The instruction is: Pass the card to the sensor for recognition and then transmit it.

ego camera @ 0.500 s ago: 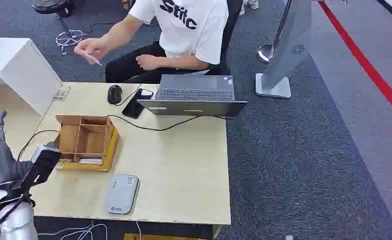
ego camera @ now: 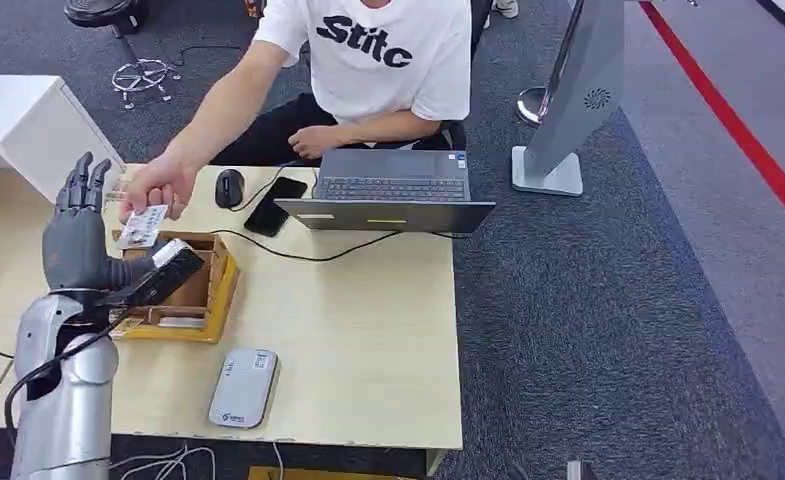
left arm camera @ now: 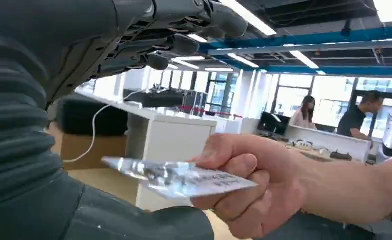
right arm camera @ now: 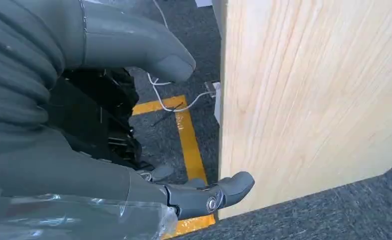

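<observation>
A person's hand point(ego camera: 156, 188) holds out a white card point(ego camera: 142, 226) over the wooden box's far left corner. My left hand point(ego camera: 74, 238) is raised just left of the card, fingers upright and spread, holding nothing. In the left wrist view the card point(left arm camera: 180, 178) lies between my fingers point(left arm camera: 184, 31) and my thumb, pinched by the person's hand point(left arm camera: 251, 186); I see no contact with my hand. The grey card sensor point(ego camera: 243, 388) lies flat near the table's front edge. My right hand point(right arm camera: 109, 165) hangs beside the table's edge, fingers apart and holding nothing.
A compartmented wooden box point(ego camera: 175, 284) stands between my left hand and the sensor. A laptop point(ego camera: 389, 189), mouse point(ego camera: 229, 187), phone point(ego camera: 276, 205) and cables lie at the table's far side in front of the seated person. A white cabinet point(ego camera: 28, 125) stands far left.
My left arm has risen from low at the table's left edge to beside the box. The person's hand came down toward it, now holding a card.
</observation>
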